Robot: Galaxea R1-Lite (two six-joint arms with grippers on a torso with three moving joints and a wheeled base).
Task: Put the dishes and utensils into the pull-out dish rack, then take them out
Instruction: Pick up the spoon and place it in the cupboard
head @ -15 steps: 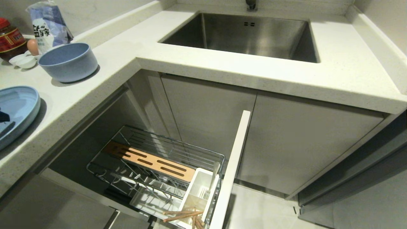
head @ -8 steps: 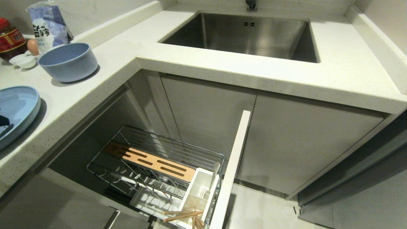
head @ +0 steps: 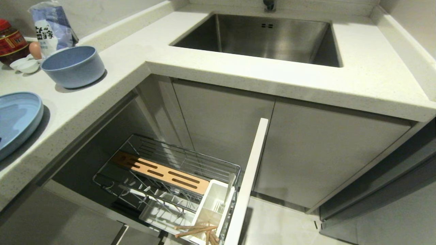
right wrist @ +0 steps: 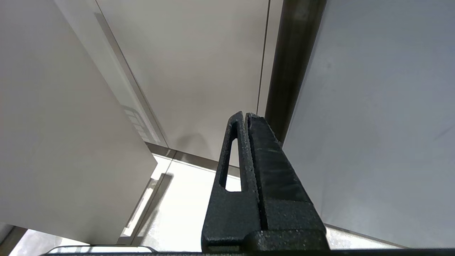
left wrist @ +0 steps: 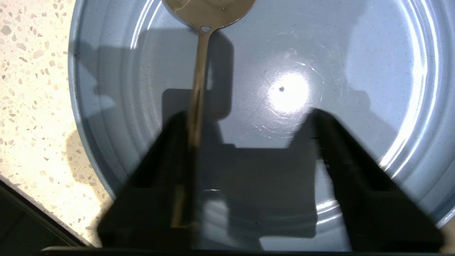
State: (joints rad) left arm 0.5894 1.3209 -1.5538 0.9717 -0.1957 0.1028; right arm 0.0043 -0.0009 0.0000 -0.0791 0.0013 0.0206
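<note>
On counter, plate (left wrist: 355, 53) under L gripper (left wrist: 249, 121); jaws apart, spoon (left wrist: 199, 71) handle against one jaw.

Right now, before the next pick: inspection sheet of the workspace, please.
Surface: countertop, wrapping the corner above the pulled-out rack.
Job's things: plate and bowl on countertop; spoon lying in plate; chopsticks in the caddy of the dish rack.
Clutter: jar, bag, egg, saucers behind bowl.
Grippers: left end effector open over plate, spoon handle beside one finger; right end effector shut, near cabinet fronts.
Cables: nothing seen.
Surroundings: sink, cabinet doors.
</note>
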